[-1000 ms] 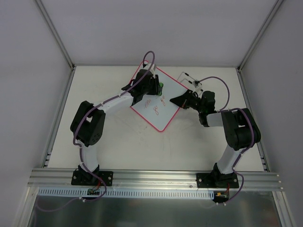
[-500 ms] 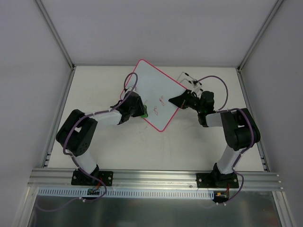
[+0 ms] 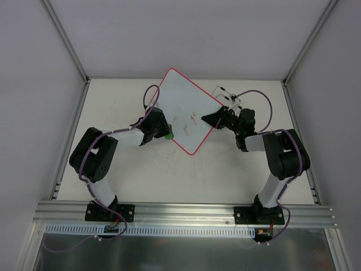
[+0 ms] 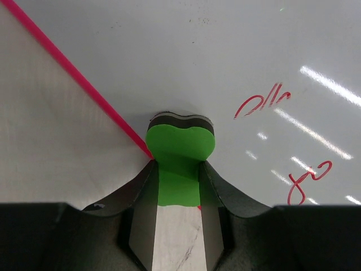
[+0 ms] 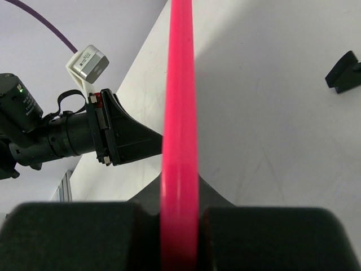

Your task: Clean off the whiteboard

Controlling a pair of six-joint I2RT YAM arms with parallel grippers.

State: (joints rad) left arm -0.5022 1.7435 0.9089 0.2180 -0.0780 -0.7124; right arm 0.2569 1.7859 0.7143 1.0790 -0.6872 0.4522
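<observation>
Between the jaws of left gripper [image 4: 177, 189]: green eraser [image 4: 180, 148], clamped tight, head on the whiteboard [image 3: 185, 104] just inside its pink frame [image 4: 73, 76]. Board sits back-centre on table [image 3: 169, 169], looks tilted, right gripper [image 5: 179, 195] pinching its right rim. Red scribbles [image 4: 262, 104] unwiped, so mid-wipe by my read. Next: sweep eraser right across them, keeping firm pressure.
</observation>
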